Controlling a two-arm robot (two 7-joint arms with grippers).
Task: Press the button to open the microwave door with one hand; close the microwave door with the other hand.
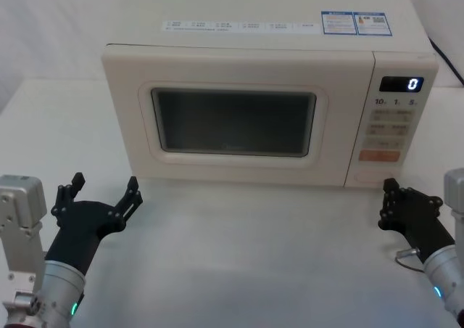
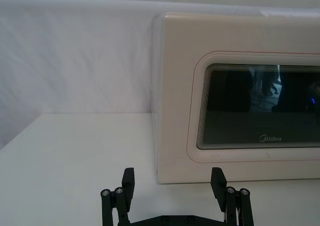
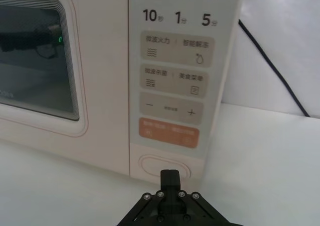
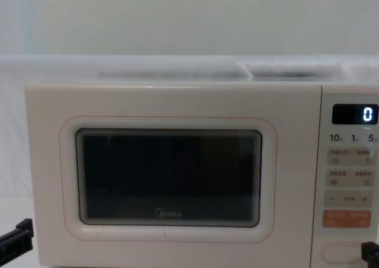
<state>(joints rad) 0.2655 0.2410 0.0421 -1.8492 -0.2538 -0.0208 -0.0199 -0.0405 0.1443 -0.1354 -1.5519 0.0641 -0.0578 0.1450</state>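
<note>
At the bottom of the control panel, low in the right wrist view, the button is seen as a plain cream oval directly under the orange key; in the chest view it sits at the lower right edge of the frame. Left of the panel, the microwave door is shut flush with the cream body, its dark window filling the centre of the head view and carrying the Midea logo. A "0" is shown on the display at the upper right of the head view. The right gripper is held just in front of the button, its fingers pressed together into a single tip; contact cannot be judged. The left gripper is held at the lower left of the head view, fingers spread wide and holding nothing, apart from the door's left corner above the white table.
</note>
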